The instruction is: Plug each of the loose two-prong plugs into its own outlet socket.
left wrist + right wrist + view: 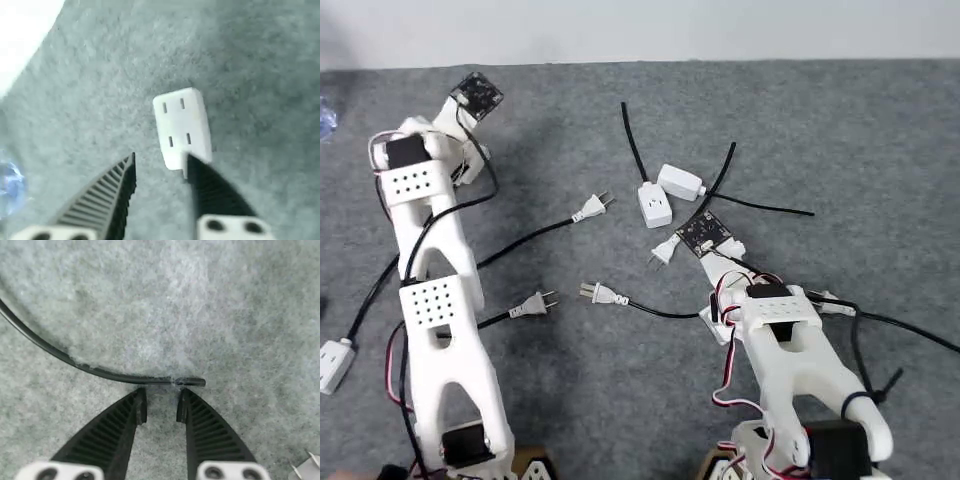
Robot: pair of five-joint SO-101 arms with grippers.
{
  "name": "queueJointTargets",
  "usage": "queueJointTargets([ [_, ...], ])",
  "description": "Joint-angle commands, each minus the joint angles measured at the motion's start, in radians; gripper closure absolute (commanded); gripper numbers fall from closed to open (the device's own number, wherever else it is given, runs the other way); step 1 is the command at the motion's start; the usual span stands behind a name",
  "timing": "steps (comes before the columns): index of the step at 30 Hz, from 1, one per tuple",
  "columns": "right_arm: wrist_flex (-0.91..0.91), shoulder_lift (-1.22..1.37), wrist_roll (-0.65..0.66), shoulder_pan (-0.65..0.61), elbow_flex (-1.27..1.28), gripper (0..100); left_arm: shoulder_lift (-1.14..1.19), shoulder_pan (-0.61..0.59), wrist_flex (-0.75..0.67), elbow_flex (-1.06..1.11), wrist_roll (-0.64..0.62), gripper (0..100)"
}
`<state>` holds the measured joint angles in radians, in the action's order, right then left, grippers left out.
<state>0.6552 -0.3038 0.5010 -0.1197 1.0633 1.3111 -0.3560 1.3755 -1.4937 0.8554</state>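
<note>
On the desk [820, 120], our left hand [160, 170] stands slightly open beside a probably light, stiff outlet socket [181, 127]; our right hand [161, 407], narrowly parted, over limp cable [100, 372]; we'd pinch plugs [605, 293] by their bodies

The grey table covering [840, 130] is fuzzy matt cloth, the white outlet socket [180, 127] smooth plastic, the black cable [100, 371] faintly glossy.

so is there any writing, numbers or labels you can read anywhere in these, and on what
No text can be read in any view.
The white outlet socket in the left wrist view shows only its slots and no print.
The black circuit boards on the arms in the high view have marks too small to read.
The loose plugs are too small to show any label.
</note>
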Motion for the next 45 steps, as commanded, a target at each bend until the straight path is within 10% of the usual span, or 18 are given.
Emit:
queueJointTargets([
  [1, -0.012, -0.001, -0.003, -0.008, -0.002, 89.4, 0.023, -0.025, -0.092, -0.044, -0.137, 66],
  [16, -0.012, -0.001, -0.003, -0.008, -0.002, 89.4, 0.19, 0.043, -0.178, -0.042, -0.126, 67],
  [25, -0.01, -0.001, -0.003, -0.008, -0.002, 89.4, 0.21, 0.064, -0.163, -0.041, 0.084, 95],
  [45, -0.01, -0.001, -0.003, -0.008, -0.002, 89.4, 0.15, -0.17, 0.193, -0.179, 0.252, 96],
])
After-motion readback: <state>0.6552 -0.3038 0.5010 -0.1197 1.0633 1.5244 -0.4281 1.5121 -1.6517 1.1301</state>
